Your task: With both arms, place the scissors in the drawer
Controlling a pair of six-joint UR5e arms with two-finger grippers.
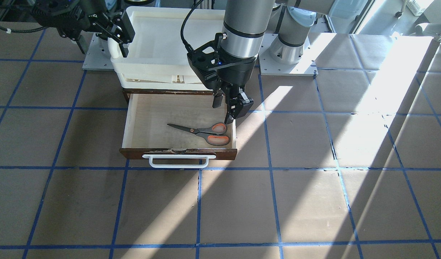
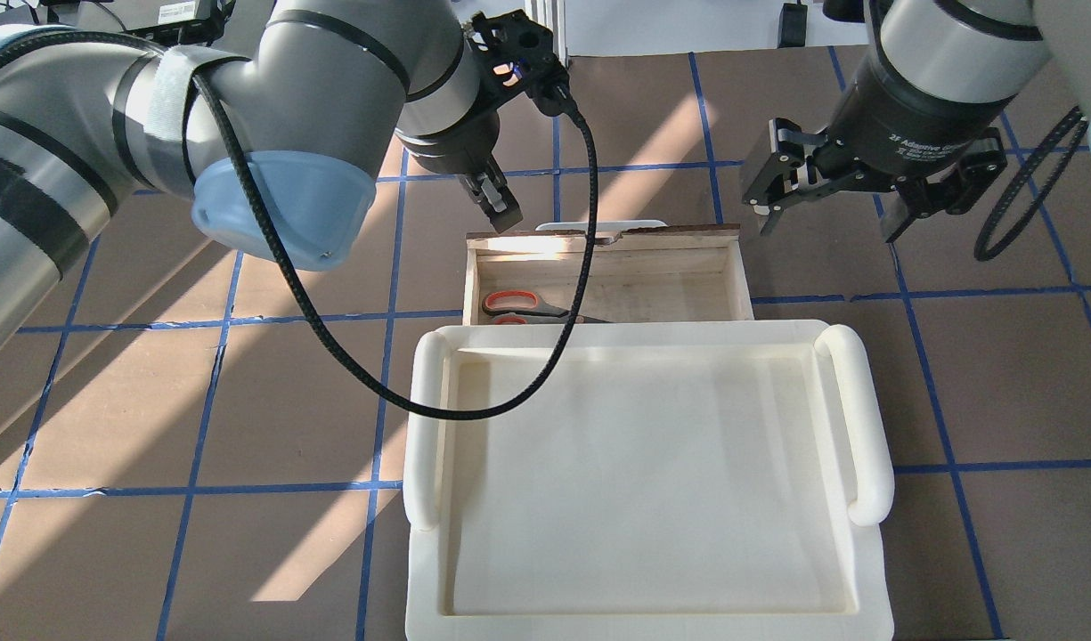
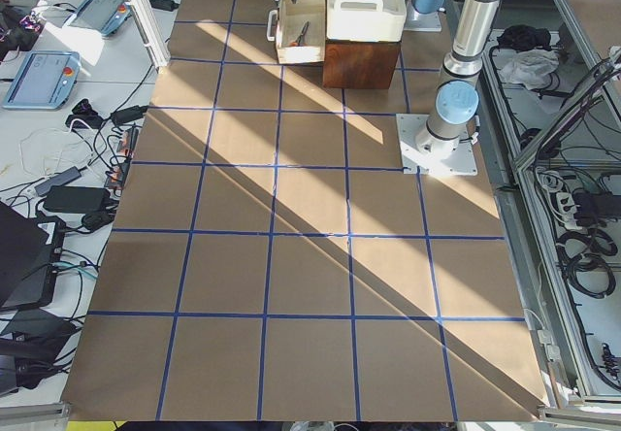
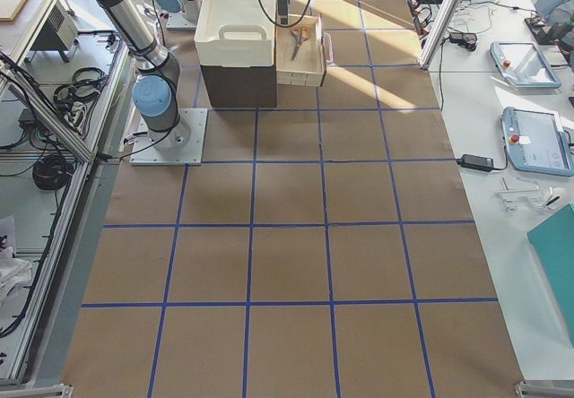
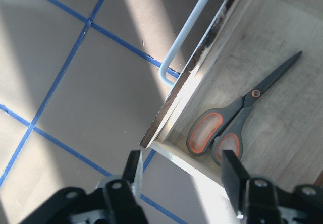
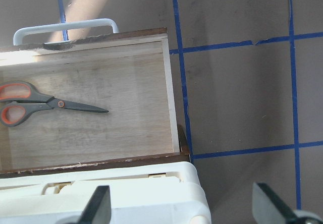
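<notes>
The scissors lie flat in the open drawer, handle loops toward the robot's left, blades pointing right. They also show in the overhead view, the left wrist view and the right wrist view. My left gripper is open and empty, just above the drawer's left front corner, over the handle loops; its fingers are spread apart. My right gripper is open and empty, off the drawer's right side, above the table.
A large white plastic tray sits on the dark cabinet behind the drawer and overhangs its back. The drawer's white bar handle faces away from the robot. The left arm's black cable droops over the tray. Blue tape lines cross the brown table.
</notes>
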